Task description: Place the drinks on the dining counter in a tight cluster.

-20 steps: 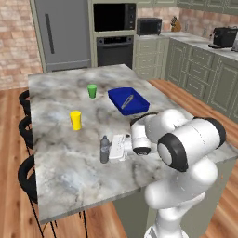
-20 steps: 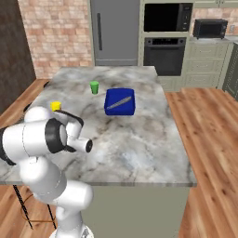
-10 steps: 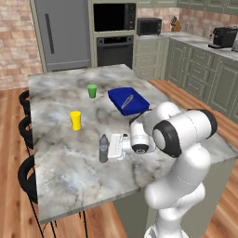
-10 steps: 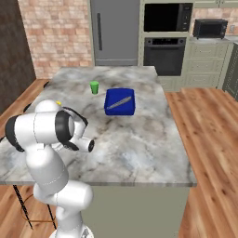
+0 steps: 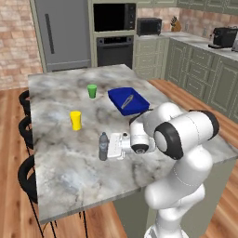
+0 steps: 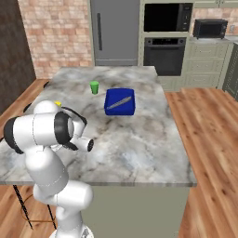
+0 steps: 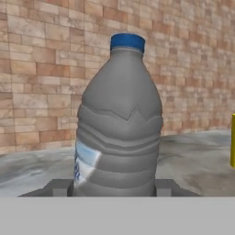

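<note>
The small clear water bottle (image 5: pixel 103 146) with a blue cap is held upright just above the marble dining counter (image 5: pixel 69 181), near its stool side. My gripper (image 5: pixel 108 148) reaches it horizontally from the right, closed on it, one finger on each side of the bottle's base. In the hand view the bottle (image 7: pixel 119 119) sits very close, and the dark fingertips (image 7: pixel 57 187) lie tight against its lower sides. The amber bottle and the white narrow-necked container are out of view.
A yellow cup (image 5: pixel 76 120) stands behind the bottle and a green cup (image 5: pixel 92 91) farther back. A blue tray (image 5: pixel 128 100) with a utensil lies toward the counter's far right. Black stools (image 5: pixel 25 174) line the left edge.
My arm has drawn up more upright and the hand has moved a little left and up with the water bottle. The bottle has moved along in the grip.
</note>
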You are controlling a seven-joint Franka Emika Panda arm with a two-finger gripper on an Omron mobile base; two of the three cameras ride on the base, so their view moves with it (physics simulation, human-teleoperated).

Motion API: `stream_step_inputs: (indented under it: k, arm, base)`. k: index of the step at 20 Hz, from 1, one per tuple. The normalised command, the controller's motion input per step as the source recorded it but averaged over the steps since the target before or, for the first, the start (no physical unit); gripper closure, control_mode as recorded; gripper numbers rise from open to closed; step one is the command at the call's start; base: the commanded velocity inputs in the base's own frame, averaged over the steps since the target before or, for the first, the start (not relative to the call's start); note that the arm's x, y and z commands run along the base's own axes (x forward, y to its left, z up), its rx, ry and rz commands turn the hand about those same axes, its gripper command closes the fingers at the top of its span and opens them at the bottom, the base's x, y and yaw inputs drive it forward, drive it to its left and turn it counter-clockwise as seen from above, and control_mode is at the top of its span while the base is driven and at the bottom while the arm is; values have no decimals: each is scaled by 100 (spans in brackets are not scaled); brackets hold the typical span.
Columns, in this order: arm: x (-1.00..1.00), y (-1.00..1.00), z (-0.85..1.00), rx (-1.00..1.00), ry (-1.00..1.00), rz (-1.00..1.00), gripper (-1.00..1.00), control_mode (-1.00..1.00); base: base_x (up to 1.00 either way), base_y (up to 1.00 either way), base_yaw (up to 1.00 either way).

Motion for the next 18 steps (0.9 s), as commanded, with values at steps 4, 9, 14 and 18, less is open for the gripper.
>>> stream_step_inputs:
  k: [4, 9, 14, 18]
  arm:
    - [0, 0, 0, 0, 0, 0, -100, -100]
    - [-7, 0, 0, 0, 0, 0, -100, -100]
    - [-10, 0, 0, 0, -1, 0, -100, -100]
    - [-21, 0, 0, 0, -8, 0, -100, -100]
  base:
    - [0, 0, 0]
    - [0, 0, 0]
    - [0, 0, 0]
    - [0, 0, 0]
